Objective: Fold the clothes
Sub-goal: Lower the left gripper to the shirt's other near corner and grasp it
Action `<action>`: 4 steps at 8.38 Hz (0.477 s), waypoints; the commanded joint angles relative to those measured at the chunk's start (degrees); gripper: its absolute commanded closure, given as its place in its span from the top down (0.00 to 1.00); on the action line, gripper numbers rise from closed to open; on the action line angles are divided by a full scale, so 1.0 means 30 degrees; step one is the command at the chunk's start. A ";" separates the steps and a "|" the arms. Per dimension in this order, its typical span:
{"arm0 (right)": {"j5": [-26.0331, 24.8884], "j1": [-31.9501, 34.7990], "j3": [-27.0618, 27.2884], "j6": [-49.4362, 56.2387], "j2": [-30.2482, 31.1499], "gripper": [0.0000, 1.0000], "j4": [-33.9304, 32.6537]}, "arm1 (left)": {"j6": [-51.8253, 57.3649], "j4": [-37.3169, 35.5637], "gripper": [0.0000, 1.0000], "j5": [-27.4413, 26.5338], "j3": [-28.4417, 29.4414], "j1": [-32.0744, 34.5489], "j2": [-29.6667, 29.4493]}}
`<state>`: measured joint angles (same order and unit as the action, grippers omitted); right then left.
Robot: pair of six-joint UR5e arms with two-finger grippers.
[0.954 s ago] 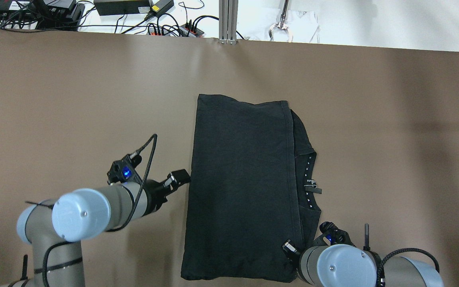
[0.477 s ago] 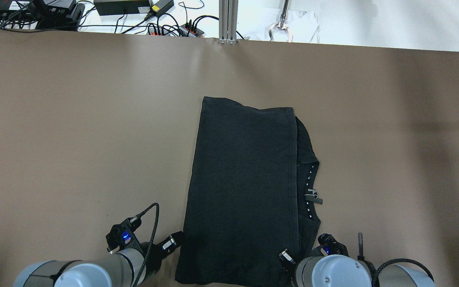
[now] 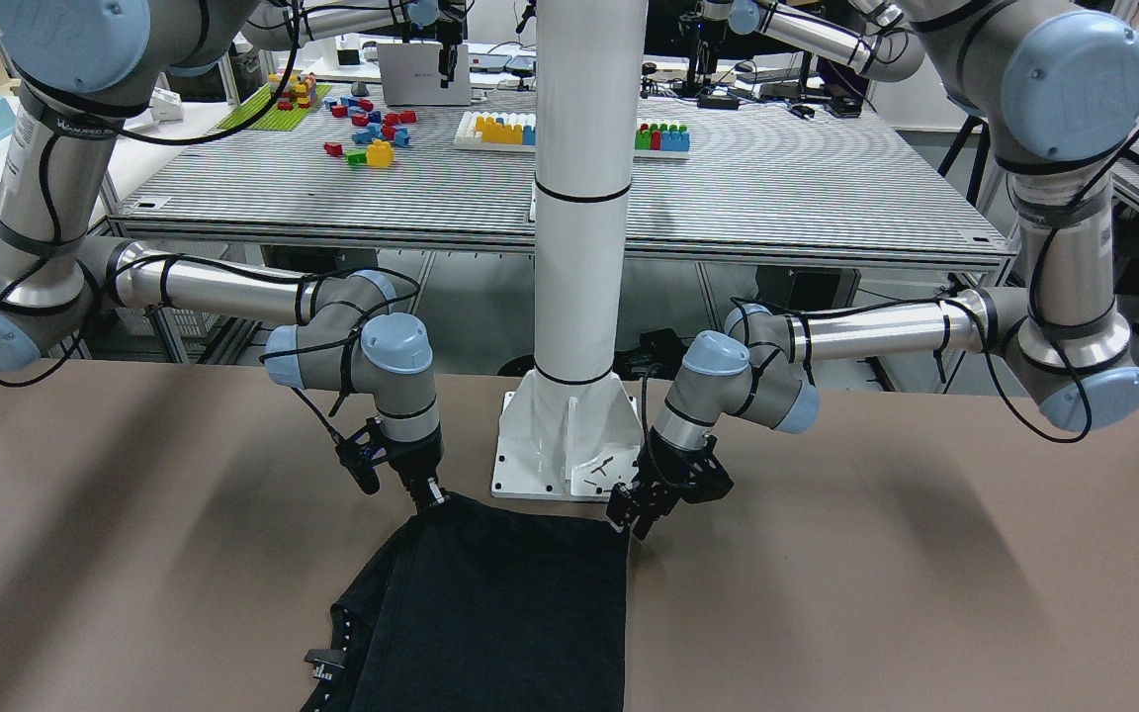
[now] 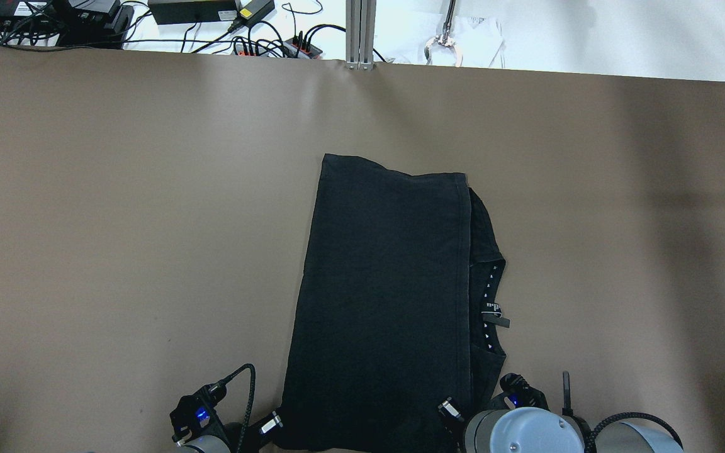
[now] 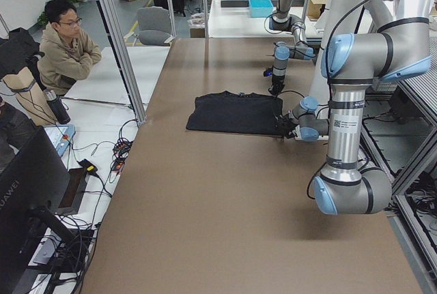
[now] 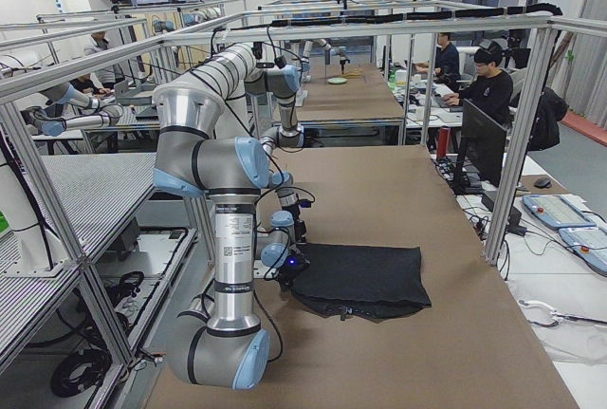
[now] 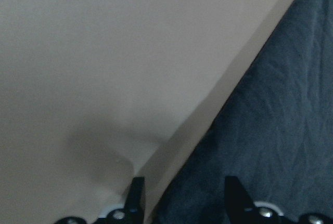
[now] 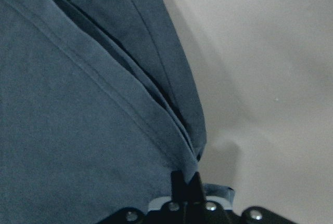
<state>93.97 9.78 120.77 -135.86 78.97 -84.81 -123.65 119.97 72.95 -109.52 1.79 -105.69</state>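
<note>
Looking at a black shirt folded once, lying flat on the tabletop with its near end right up by the robot's base. Seems like a light, limp knit: zero stiffness, bound to droop and bunch wherever unsupported. Best taken by the corners or hemmed edges, both near corners at once. Runs lengthwise away from the robot, leaning a touch to the robot's right at the far end, with collar and tag peeking out on the right side. Got the right hand clenched on the near right corner, pinching several layers. Got the left hand released, straddling the near left edge, half over cloth, half over bare tabletop. Probably needs that pinch closed before any lift.
</note>
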 commanded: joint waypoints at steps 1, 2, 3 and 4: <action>-0.0005 -0.0007 -0.0004 -0.0005 0.0014 0.00 0.0000 | -0.0557 0.0000 0.41 -0.0615 0.0092 -0.0624 -0.0013; 0.0024 -0.0007 -0.0004 -0.0005 0.0043 0.00 0.0000 | -0.0618 0.0000 0.23 -0.0587 0.0121 -0.0654 -0.0187; 0.0025 -0.0007 0.0025 -0.0005 0.0043 0.00 0.0000 | -0.0880 0.0000 0.00 -0.0558 0.0150 -0.0684 -0.0217; 0.0025 -0.0007 0.0084 -0.0005 0.0072 0.00 0.0000 | -0.0882 0.0000 0.00 -0.0528 -0.0082 -0.0684 -0.0102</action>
<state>94.02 9.76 120.80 -135.88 79.08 -84.81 -125.73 119.97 71.29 -109.19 -0.11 -106.15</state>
